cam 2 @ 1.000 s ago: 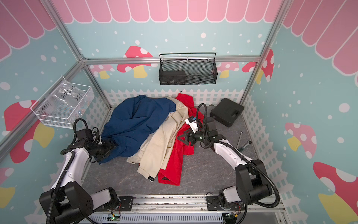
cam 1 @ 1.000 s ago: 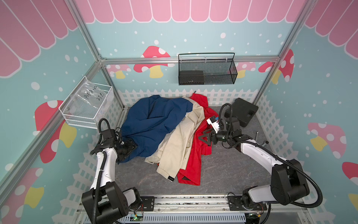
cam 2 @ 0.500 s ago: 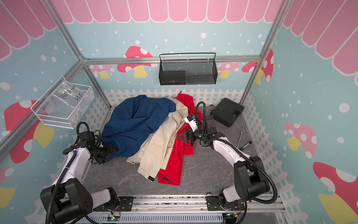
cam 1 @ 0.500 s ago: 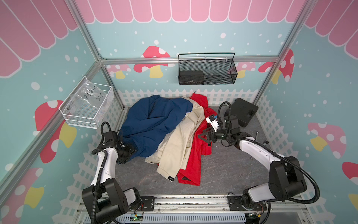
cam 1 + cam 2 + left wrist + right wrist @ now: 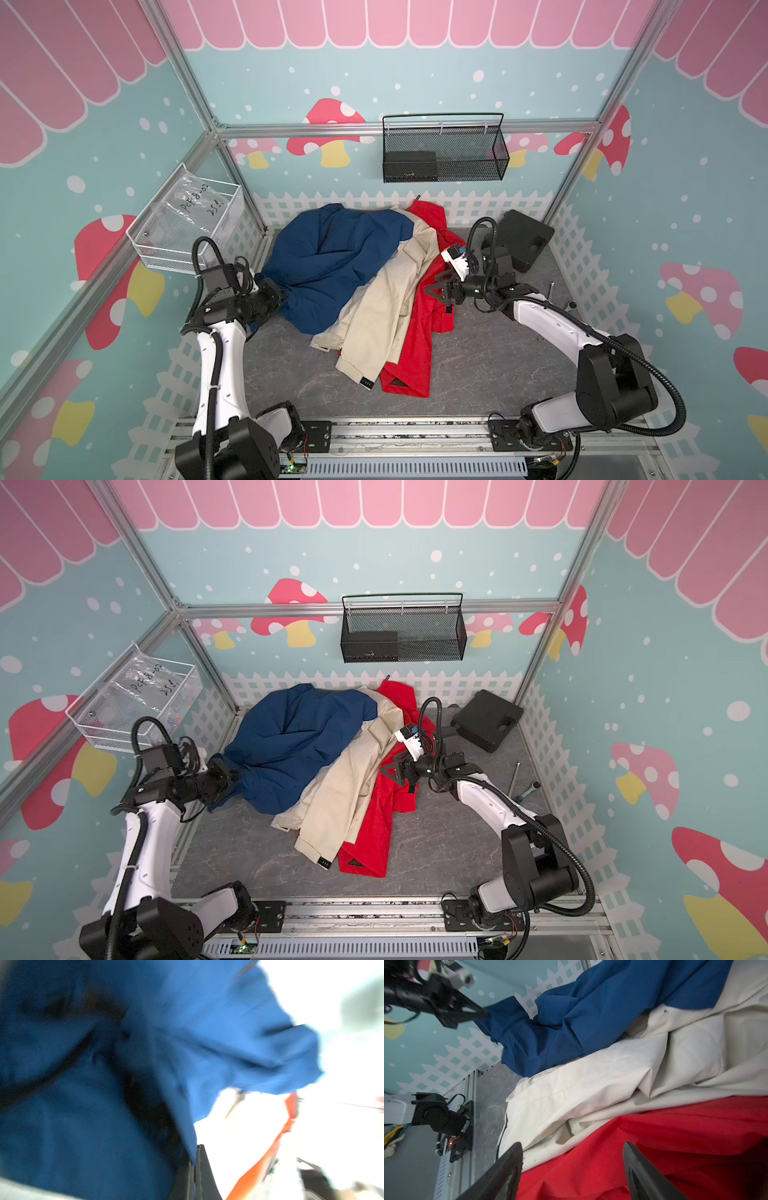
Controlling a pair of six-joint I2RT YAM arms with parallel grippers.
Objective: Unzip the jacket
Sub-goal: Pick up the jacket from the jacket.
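The left claw (image 5: pixel 277 296) is clenched on the edge of the blue jacket (image 5: pixel 332 257); the right claw (image 5: pixel 434 291) is spread above the red jacket. The blue jacket is heaped on the table (image 5: pixel 478 365) and should be drawn taut so the hidden zip is exposed

left fingers (image 5: pixel 204 1178) pressed together, right fingers (image 5: pixel 504 1174) spread apart

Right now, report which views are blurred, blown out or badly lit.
Left wrist: the blue jacket is smeared and out of focus, and everything beyond it is blown out white. Right wrist: well exposed, with sharp folds on the red jacket. Both top views: sharp, evenly lit, no glare.
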